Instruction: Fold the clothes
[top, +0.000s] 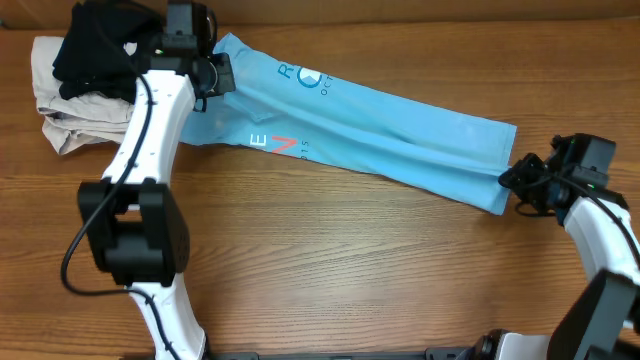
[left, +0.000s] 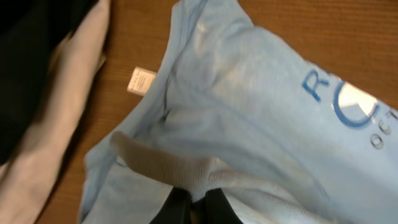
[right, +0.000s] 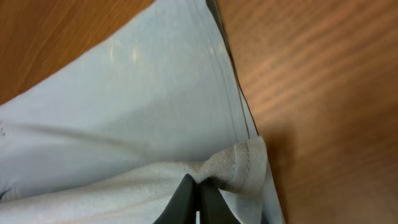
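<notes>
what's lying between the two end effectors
The blue T-shirt, held by the left end effector and right end effector, fills it; overhead view.

The light sky-blue cotton T-shirt (top: 380, 125) lies stretched slantwise on the brown wooden table (top: 350, 260), from upper centre-left down to middle right. At upper left, the crumpled black garment (top: 95, 55) sits on the beige cloth garment (top: 70, 125), near the shirt's end.

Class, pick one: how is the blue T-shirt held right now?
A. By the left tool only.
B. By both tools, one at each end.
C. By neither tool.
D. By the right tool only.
B: the left tool pinches the T-shirt at its collar end, the right tool at its hem end.
</notes>
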